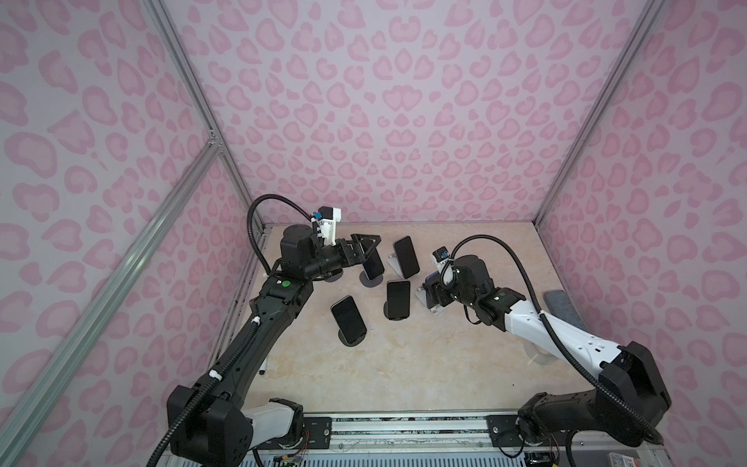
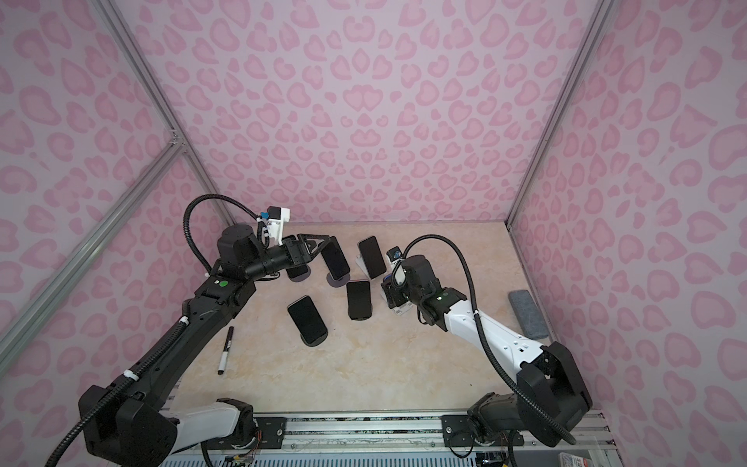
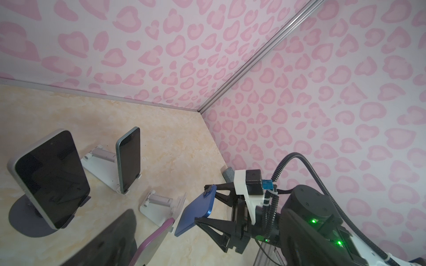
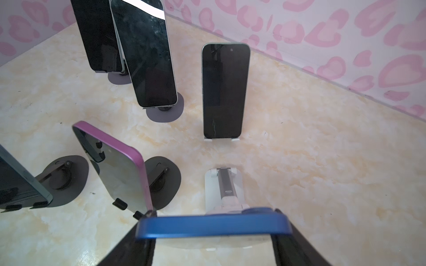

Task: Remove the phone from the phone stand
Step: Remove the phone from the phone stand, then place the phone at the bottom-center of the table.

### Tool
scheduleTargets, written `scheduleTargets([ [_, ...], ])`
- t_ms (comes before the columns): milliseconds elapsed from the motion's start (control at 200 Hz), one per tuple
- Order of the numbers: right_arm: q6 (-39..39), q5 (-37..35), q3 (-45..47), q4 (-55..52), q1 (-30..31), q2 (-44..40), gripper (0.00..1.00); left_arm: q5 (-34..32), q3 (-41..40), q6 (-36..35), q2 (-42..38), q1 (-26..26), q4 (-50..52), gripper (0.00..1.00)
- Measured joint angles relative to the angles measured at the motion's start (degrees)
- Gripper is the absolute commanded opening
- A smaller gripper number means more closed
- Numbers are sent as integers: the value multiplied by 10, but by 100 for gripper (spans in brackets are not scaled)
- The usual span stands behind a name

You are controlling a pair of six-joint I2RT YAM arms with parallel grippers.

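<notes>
While the blue phone (image 4: 212, 224) was clamped in the right end effector (image 3: 214, 207), just beside the white stand (image 4: 224, 184) right of centre in both top views, bare counter (image 1: 424, 364) was seen across the lower frame; the left end effector (image 1: 368, 250) was spread apart. A rounded blue rim was shown.

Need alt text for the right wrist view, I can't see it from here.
The right hand grips a blue-edged phone by its sides, close to a white folding stand. Beyond it on the marbled beige table, a dark-screened phone stands upright, and a purple-edged phone leans on a black round-based stand.
</notes>
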State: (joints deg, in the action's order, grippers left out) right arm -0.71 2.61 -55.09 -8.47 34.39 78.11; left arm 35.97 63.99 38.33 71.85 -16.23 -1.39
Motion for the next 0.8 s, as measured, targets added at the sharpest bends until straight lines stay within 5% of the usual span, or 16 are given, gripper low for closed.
scheduleTargets([
  [380, -24, -122, -32, -114, 60, -48, 64, -12, 0, 7, -15, 0, 0, 100],
  [800, -159, -212, -25, -268, 133, -70, 64, -39, -8, 9, -36, -1, 0, 100],
])
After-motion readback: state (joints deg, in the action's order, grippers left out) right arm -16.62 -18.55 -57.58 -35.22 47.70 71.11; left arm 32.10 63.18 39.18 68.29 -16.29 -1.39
